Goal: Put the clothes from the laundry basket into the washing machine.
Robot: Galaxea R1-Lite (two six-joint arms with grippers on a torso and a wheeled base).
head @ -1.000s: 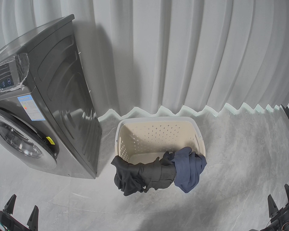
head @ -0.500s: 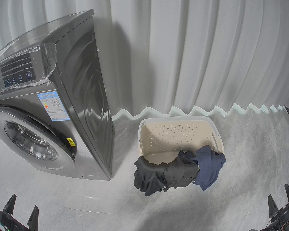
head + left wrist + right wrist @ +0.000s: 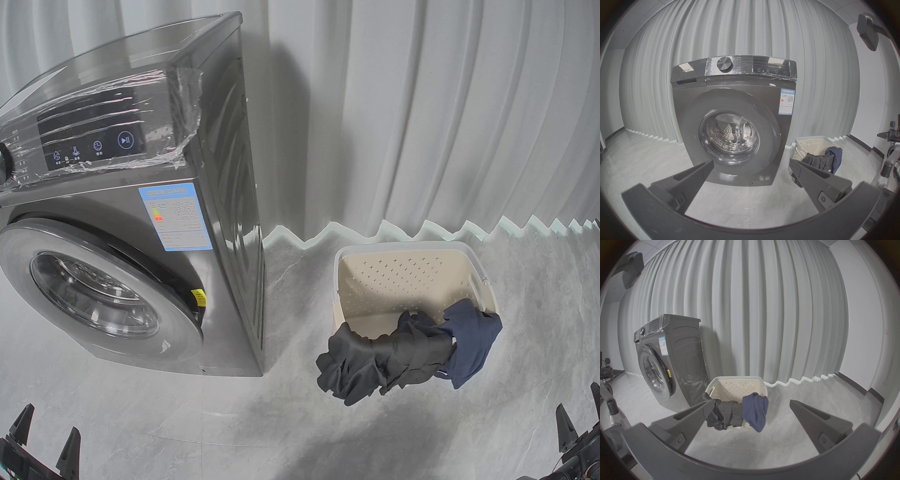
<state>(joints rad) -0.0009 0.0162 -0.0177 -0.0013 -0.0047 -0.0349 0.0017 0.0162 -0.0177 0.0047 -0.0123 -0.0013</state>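
Since both garments are soft, light and floppy, I would pinch the dark grey garment [image 3: 375,365] at its bunched middle, where it drapes over the front rim of the laundry basket [image 3: 400,247], touching the navy garment [image 3: 473,340]. My left gripper [image 3: 750,164] and right gripper [image 3: 750,403] hang spread wide and empty, well apart from that basket.

We see the left gripper [image 3: 750,163] and right gripper [image 3: 751,402] built alike: matte dark grey, each with two wedge-shaped fingers [image 3: 684,181] tapering to textured tips, a small round screw [image 3: 822,198] near each base, and a curved dark bracket [image 3: 750,228].
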